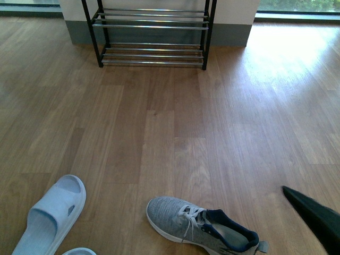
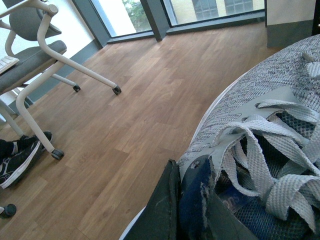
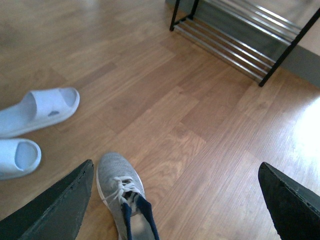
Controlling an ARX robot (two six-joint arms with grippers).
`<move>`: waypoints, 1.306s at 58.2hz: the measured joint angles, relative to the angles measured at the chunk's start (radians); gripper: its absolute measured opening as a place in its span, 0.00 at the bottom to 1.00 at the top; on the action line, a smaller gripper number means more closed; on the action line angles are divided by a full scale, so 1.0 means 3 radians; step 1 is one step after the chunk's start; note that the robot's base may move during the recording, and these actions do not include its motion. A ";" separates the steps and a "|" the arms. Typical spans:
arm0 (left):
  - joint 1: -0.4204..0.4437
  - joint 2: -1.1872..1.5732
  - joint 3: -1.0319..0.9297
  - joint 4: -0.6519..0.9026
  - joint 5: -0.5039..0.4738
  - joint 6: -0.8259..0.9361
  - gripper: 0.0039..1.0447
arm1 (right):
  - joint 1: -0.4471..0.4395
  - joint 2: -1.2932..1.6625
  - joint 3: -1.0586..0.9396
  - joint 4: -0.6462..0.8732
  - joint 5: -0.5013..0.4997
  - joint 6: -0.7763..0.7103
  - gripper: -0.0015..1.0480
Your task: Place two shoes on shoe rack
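The left gripper (image 2: pixel 192 200) is clamped on the navy collar of a grey shoe (image 2: pixel 260 85) — jaws pinched tight. The right gripper (image 3: pixel 175 164) is held nearly level, jaws spread wide — one dark finger (image 1: pixel 313 215) shows low on the right in the front view.

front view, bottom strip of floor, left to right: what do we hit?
pale blue slipper → grey sneaker → dark finger of the right arm, at the frame edge. A second slipper at the bottom edge is left out because only its tip is in view.
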State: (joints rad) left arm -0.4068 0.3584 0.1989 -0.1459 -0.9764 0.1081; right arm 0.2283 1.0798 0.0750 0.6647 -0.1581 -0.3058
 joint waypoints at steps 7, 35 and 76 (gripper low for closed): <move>0.0000 0.0000 0.0000 0.0000 0.0000 0.0000 0.01 | -0.0155 0.1439 0.0393 0.0629 -0.0078 -0.0203 0.91; 0.0000 0.0000 0.0000 0.0000 0.0000 0.0000 0.01 | -0.0399 0.4042 0.1555 0.0778 0.0079 -0.0870 0.91; 0.0000 0.0000 0.0000 0.0000 0.0000 0.0000 0.01 | -0.0464 0.5163 0.2598 0.0393 0.0277 -0.1345 0.91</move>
State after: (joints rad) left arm -0.4068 0.3584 0.1989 -0.1459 -0.9764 0.1081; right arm 0.0891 2.6286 0.8543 0.7826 -0.0750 -0.7094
